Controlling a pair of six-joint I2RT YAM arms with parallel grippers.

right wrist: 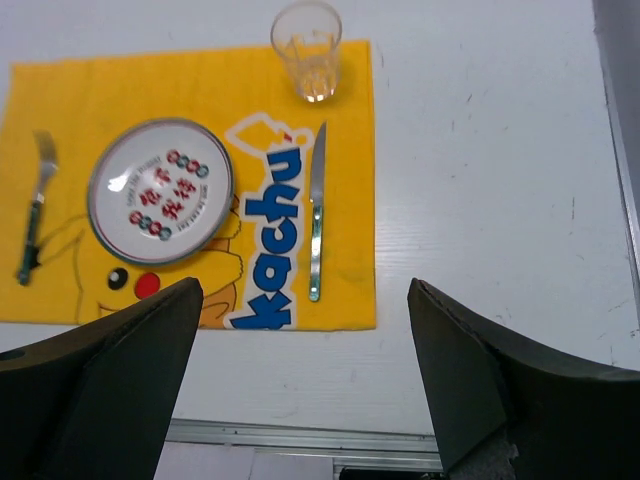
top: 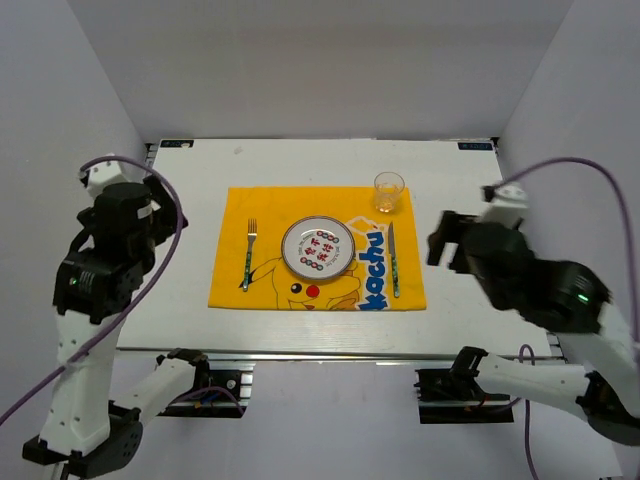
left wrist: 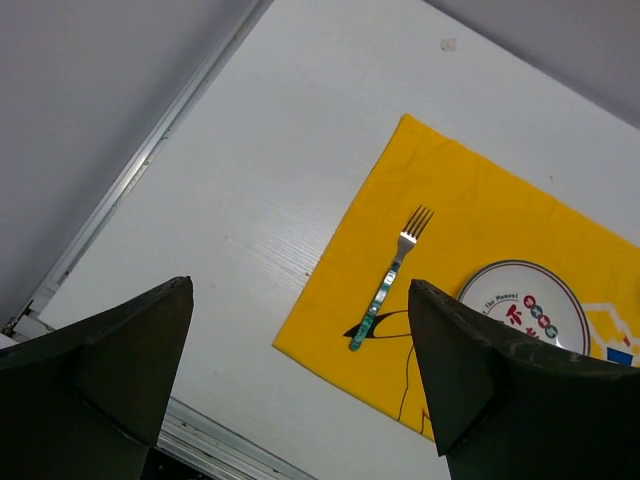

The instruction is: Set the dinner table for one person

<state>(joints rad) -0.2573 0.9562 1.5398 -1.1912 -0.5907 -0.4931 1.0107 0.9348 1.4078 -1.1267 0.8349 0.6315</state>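
Two hands, both spread wide and holding nothing, hang above a white tabletop [top: 300,160]. The left hand [left wrist: 298,300] is over the tabletop's left side, and between its dark fingers [left wrist: 120,350] lie bare white surface and the left end of a yellow Pikachu placemat [top: 270,200]. The right hand [right wrist: 305,290] is over the right near part of the tabletop, just right of the placemat. Neither hand touches the tabletop. The placemat lies flat in the middle of the tabletop. On it, from left to right, are a fork [top: 248,255] with tines pointing far, a round patterned plate [top: 300,232] at the centre, and a knife [top: 394,260] with its tip pointing far. A clear glass [top: 389,192] stands upright near the placemat's far right corner, just beyond the knife. A metal rail [top: 330,354] runs along the tabletop's near edge.
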